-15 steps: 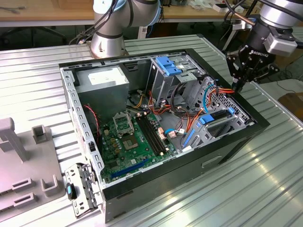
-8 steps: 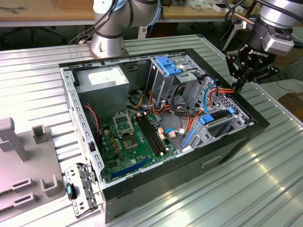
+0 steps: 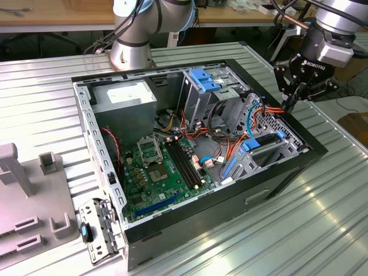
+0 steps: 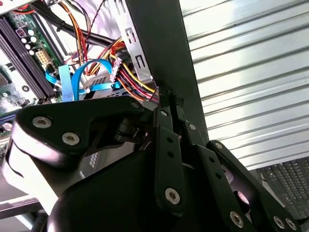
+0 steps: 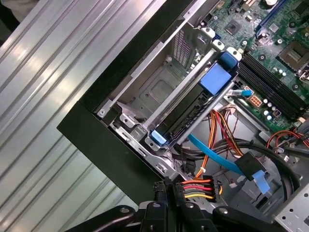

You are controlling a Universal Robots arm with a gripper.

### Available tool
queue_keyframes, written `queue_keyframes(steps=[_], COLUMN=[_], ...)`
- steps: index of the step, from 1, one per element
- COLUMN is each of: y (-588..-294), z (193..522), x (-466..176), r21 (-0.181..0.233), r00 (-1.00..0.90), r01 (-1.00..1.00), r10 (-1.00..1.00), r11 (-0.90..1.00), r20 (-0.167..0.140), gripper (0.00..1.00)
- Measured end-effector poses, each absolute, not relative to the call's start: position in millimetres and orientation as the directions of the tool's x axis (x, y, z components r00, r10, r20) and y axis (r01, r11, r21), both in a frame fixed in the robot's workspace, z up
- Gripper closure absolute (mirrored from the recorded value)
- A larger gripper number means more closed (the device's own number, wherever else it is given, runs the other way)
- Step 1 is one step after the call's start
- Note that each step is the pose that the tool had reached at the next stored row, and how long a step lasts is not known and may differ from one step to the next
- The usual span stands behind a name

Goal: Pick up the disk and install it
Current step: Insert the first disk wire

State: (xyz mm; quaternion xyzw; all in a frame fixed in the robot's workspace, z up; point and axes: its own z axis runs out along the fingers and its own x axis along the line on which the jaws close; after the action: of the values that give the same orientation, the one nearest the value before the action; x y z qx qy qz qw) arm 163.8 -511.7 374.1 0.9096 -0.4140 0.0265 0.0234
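Hand: we see its fingers together, holding power-cable wires, at the case's edge.
Disk: seated in its bay.

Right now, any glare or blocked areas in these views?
Exterior view: bright sheen on the ribbed table; the open computer case interior is evenly lit. Second wrist view: strong glare on the table ribs, and the dark end effector body blocks the lower half. First wrist view: sheen on the table, the drive cage clear.
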Motion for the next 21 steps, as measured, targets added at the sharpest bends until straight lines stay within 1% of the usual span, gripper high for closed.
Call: queue_keyframes(steps=[11, 15, 21], y=[-511.7, -511.7, -513.1], z=[374.1, 374.0, 374.0], x=[163.8, 163.4, 145.2], r21=[0.021, 0.020, 0.021], r00=[0.530, 0.501, 0.495], r01=[-0.848, -0.865, -0.869], r10=[-0.845, -0.863, -0.866], r11=[-0.530, -0.501, -0.495], r20=[0.067, 0.067, 0.067], gripper=[0.83, 0.83, 0.83])
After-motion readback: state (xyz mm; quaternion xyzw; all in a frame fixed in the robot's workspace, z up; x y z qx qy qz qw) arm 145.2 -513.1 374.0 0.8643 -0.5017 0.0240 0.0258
